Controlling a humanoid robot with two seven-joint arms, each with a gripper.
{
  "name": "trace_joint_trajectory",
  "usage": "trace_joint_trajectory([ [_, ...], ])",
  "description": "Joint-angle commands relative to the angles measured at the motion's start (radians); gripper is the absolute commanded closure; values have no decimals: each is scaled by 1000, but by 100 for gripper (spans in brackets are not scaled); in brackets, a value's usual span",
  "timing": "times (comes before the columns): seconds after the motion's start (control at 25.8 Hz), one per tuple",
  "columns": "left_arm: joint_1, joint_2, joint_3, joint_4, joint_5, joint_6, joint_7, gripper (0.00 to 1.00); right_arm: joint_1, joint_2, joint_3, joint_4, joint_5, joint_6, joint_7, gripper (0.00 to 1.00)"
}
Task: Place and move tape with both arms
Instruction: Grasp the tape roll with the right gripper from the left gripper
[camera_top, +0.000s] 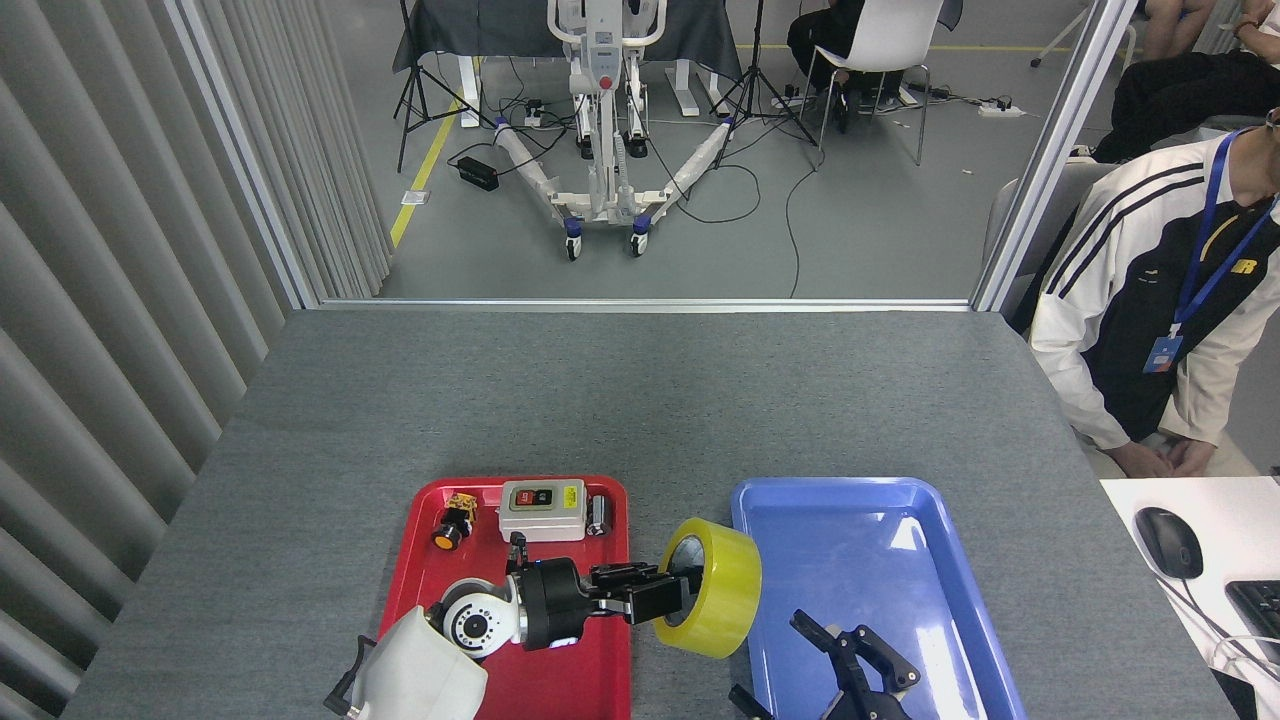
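1. The left claw (655, 595) was clamped on the tape (712, 587) – held on edge, low centre of frame, between the red tray (405, 590) and the blue tray (950, 560).
2. The right claw (850, 665), fingers apart at bottom edge, should best meet the roll squarely – before the left lets go.

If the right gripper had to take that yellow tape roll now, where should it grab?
Probably the tape's free right wall, from the blue-tray side. It stands on edge, and the left gripper already holds its left rim through the core. The right gripper is open nearby.
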Motion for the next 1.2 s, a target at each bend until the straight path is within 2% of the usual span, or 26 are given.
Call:
trace_joint_trajectory([
  [0.0,2,0,-5,-2,0,0,3,100,-5,11,20,12,9,0,7,12],
  [0.16,19,-1,-10,-22,0,0,4,100,-23,13,49,44,7,3,7,12],
  [0.31,87,-1,-71,-149,-2,0,4,100,-36,33,66,63,4,44,7,12],
  [0.43,102,-1,-74,-183,-5,0,4,100,-42,36,89,63,6,46,7,15],
  [0.5,103,-1,-83,-182,-5,0,4,100,-37,40,92,61,7,44,7,31],
  [0.62,103,-3,-88,-179,-5,0,4,100,-22,39,92,60,12,27,9,72],
  [0.7,102,-8,-88,-174,-5,0,4,100,-11,34,92,60,12,7,10,91],
  [0.74,102,-14,-86,-172,-6,0,4,100,-11,34,92,60,12,1,10,95],
  [0.78,102,-18,-85,-168,-6,0,6,86,-6,36,92,58,12,1,10,96],
  [0.82,100,-21,-82,-166,-6,0,7,58,-2,37,90,57,12,1,10,98],
  [0.85,99,-24,-79,-168,-5,0,9,25,3,36,90,57,12,1,10,99],
  [0.89,96,-24,-75,-168,1,0,15,0,3,36,90,55,12,3,9,100],
  [1.17,91,-6,-59,-172,0,0,21,0,10,36,89,43,9,6,7,100],
])
